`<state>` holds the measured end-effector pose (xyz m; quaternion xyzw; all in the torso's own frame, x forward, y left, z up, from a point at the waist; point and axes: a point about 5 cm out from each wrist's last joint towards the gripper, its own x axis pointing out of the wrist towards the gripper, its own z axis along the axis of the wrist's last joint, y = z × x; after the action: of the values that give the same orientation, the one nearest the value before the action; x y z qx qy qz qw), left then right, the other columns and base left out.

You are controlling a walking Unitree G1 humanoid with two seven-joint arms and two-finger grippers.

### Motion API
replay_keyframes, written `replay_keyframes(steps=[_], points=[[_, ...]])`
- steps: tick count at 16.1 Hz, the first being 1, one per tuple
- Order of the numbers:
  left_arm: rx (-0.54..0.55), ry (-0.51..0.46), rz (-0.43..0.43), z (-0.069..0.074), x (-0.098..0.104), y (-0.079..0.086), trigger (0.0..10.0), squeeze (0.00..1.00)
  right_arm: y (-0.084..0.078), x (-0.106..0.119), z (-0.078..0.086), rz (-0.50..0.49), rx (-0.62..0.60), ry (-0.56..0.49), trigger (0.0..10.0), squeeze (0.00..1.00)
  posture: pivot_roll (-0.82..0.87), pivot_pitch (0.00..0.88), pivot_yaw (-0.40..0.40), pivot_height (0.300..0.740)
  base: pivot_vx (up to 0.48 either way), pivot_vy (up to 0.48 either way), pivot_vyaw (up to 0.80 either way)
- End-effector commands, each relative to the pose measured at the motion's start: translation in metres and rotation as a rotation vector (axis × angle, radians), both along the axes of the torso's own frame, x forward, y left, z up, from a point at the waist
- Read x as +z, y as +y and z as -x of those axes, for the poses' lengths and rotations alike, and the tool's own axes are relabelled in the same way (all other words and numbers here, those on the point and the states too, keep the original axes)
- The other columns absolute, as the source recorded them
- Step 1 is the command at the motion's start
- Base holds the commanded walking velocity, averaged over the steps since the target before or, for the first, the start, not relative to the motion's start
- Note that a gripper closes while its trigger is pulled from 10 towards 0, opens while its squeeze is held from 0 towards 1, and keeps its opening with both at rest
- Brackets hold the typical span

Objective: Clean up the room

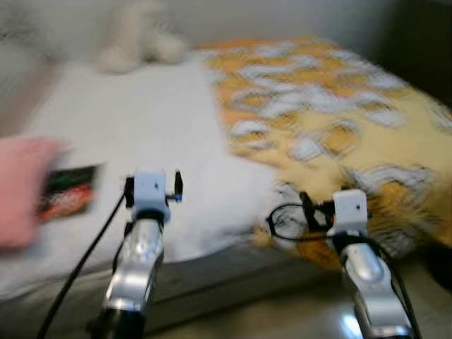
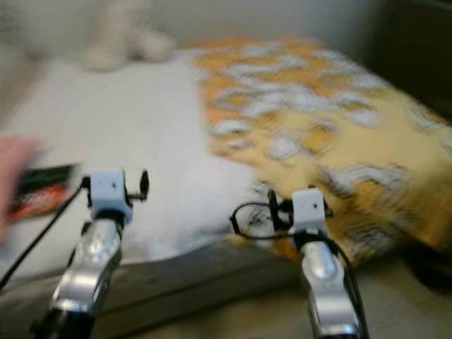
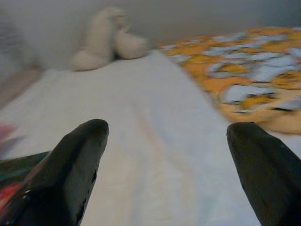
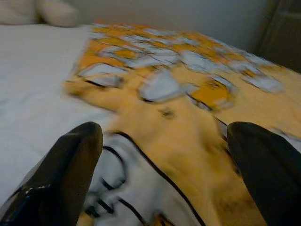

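Observation:
The picture is blurred. A bed with a white sheet [image 1: 148, 120] lies before me. An orange and yellow blanket [image 1: 332, 106] with white patches covers its right half, rumpled at the near edge. A cream plush toy [image 1: 138, 39] sits at the bed's far end by the wall. A flat dark item with red and green print [image 1: 69, 191] lies on the sheet at the near left, beside something pink [image 1: 18, 187]. My left gripper [image 3: 167, 129] is open over the white sheet. My right gripper [image 4: 164, 129] is open just above the blanket's near edge. Neither holds anything.
The bed's grey front side [image 1: 212, 282] runs across right in front of my arms. A strip of shiny floor [image 1: 282, 318] shows below it. Something dark [image 1: 413, 35] stands at the far right beyond the bed.

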<state>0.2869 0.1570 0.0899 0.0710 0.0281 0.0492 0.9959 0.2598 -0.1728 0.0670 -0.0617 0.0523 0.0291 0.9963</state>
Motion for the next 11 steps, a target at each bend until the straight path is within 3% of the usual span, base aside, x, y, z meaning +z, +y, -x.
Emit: replay_keyframes(steps=[1,4,6,8,11], points=[[-0.01,0.065,0.015,0.006,-0.015,0.0,10.0,0.0,0.01,0.004,-0.003,-0.032,0.013,0.001,10.0,1.0,-0.18,0.0,0.053,0.74,0.0,0.0,-0.63],[-0.045,0.063,0.031,0.006,-0.017,-0.009,10.0,0.0,0.011,0.003,-0.002,-0.011,0.018,0.0,10.0,1.0,-0.18,0.0,0.046,0.74,0.0,0.0,-0.62],[0.012,0.088,0.105,0.008,-0.024,0.001,10.0,0.0,0.007,0.002,0.001,0.003,0.035,-0.002,10.0,1.0,-0.17,0.0,0.035,0.74,0.0,0.0,-0.63],[0.024,0.097,0.112,0.013,-0.029,0.003,10.0,0.0,0.01,0.006,0.003,0.014,0.09,-0.026,10.0,1.0,-0.18,0.0,0.027,0.74,0.456,0.0,-0.31],[-0.041,0.081,0.098,0.012,-0.028,-0.011,10.0,0.0,0.007,0.001,0.001,-0.005,0.062,0.023,10.0,1.0,-0.17,0.0,0.019,0.74,0.48,0.0,0.0]])
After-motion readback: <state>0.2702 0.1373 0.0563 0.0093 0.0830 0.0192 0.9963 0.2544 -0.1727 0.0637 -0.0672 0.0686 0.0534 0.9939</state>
